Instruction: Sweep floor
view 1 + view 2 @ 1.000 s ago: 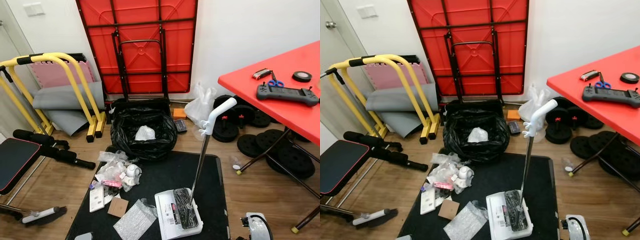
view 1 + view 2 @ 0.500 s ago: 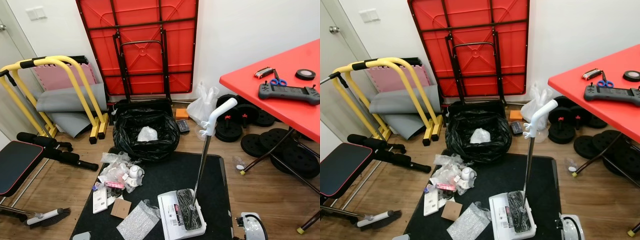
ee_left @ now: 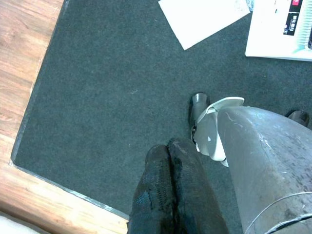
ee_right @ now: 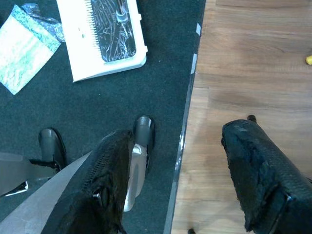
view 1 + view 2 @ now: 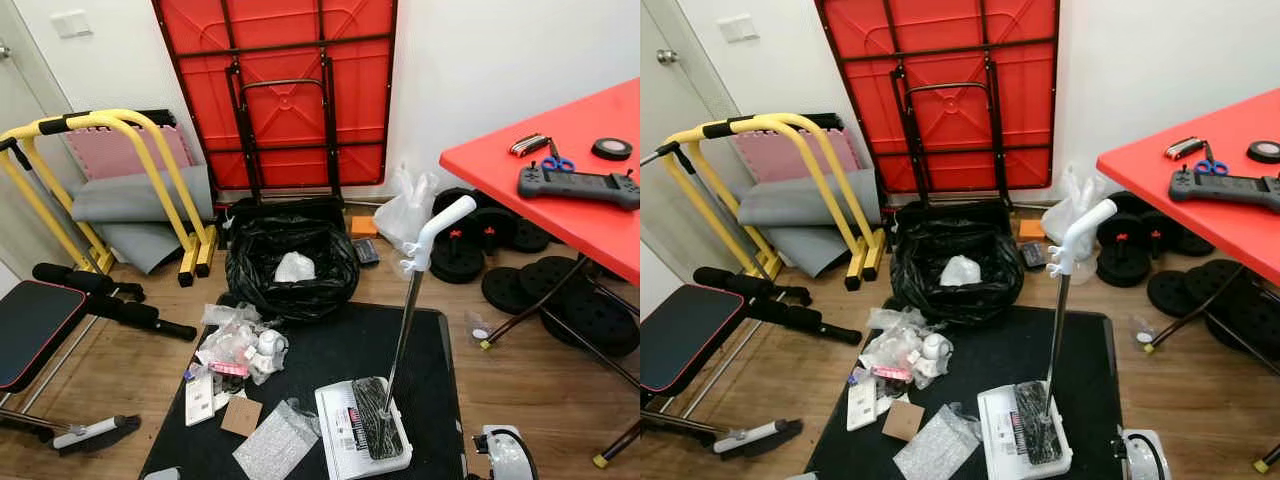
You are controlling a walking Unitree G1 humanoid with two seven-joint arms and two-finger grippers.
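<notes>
A white dustpan (image 5: 362, 432) stands on the black mat (image 5: 330, 360) with its long handle (image 5: 425, 250) upright and a dark brush clipped in it. Left of it lie litter: a pile of plastic wrappers (image 5: 235, 348), a white box (image 5: 199, 398), a cardboard piece (image 5: 241, 416) and bubble wrap (image 5: 272, 450). A hand broom (image 5: 88, 432) lies on the wood floor at the far left. A black rubbish bag (image 5: 290, 262) stands open behind the mat. My left gripper (image 3: 168, 151) hangs shut over the mat. My right gripper (image 4: 178, 136) hangs open above the mat's edge, near the dustpan (image 4: 105, 36).
A red table (image 5: 560, 200) with a controller and scissors juts in at the right, weight plates (image 5: 520, 285) beneath it. Yellow bars (image 5: 120, 170) and a black bench (image 5: 35, 325) stand at the left. A folded red table (image 5: 280, 90) leans on the back wall.
The head view has shifted a little, showing slightly more of the room. The dustpan, the litter and the broom lie where they were.
</notes>
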